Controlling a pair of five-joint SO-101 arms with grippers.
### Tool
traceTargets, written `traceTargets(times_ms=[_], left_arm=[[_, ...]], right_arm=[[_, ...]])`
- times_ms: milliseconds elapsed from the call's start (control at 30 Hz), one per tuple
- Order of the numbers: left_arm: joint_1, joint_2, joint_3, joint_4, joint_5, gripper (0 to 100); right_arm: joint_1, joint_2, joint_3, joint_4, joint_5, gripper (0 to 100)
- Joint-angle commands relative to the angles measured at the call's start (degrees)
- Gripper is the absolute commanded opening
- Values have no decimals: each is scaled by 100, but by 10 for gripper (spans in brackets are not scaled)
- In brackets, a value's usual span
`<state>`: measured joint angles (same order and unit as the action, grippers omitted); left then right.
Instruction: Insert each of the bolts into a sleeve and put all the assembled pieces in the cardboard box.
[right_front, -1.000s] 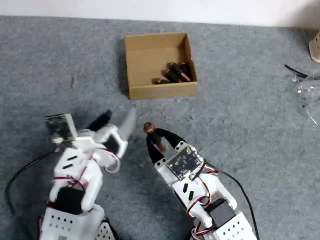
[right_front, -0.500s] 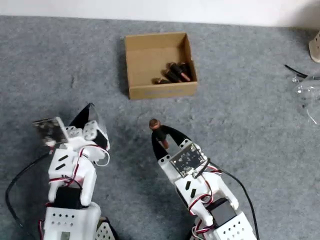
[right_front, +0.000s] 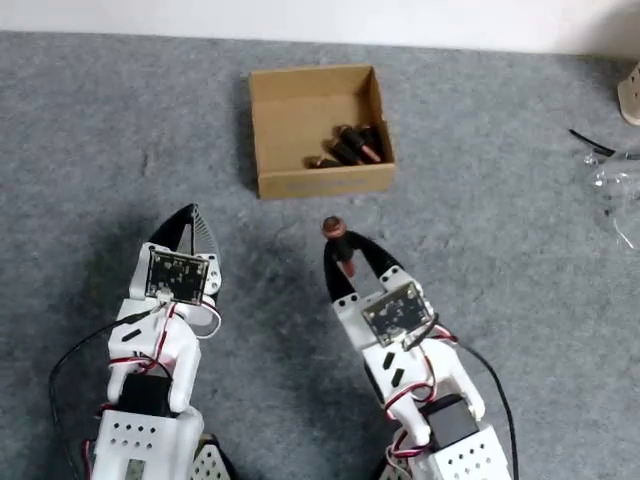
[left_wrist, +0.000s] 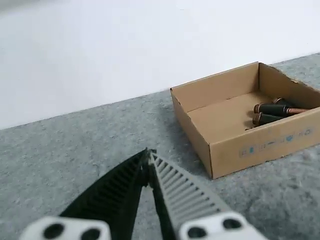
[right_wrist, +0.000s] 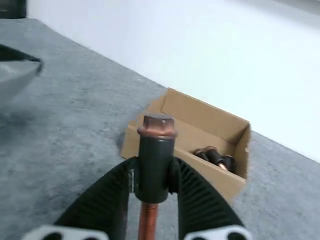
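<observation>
The right fingers (right_front: 376, 263) (right_wrist: 107, 200) are closed on a black sleeve (right_front: 340, 245) (right_wrist: 152, 165), clamping it on both sides. A copper-coloured bolt (right_front: 332, 228) (right_wrist: 158, 125) sits through the sleeve; its head stands clear at the far end and its shank shows below the grip. This piece is held above the grey counter (right_front: 500, 200), near the front wall of the cardboard box (right_front: 325, 183) (right_wrist: 200, 112) and apart from it. The left fingers (right_front: 180, 236) (left_wrist: 120, 185) are pressed together at the tips and hold nothing. They point toward the box (left_wrist: 260, 147). Several assembled pieces (right_front: 350, 147) (left_wrist: 274, 111) (right_wrist: 214, 156) lie together in one corner of the box.
</observation>
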<state>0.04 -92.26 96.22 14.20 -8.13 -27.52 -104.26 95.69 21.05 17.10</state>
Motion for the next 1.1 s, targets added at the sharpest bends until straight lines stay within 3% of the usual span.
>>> traceTargets(times_ms=[0, 500, 767, 1067], left_arm=[[84, -22, 154, -123, -35, 6], [119, -13, 154, -149, -35, 6], [127, -13, 154, -158, -35, 6], [127, -13, 154, -141, -35, 6]], right_arm=[[233, -57, 567, -92, 35, 5], [224, 426, -453, 400, -97, 6], [259, 3697, -2246, -514, -123, 5], [840, 8136, -5974, -488, -132, 5]])
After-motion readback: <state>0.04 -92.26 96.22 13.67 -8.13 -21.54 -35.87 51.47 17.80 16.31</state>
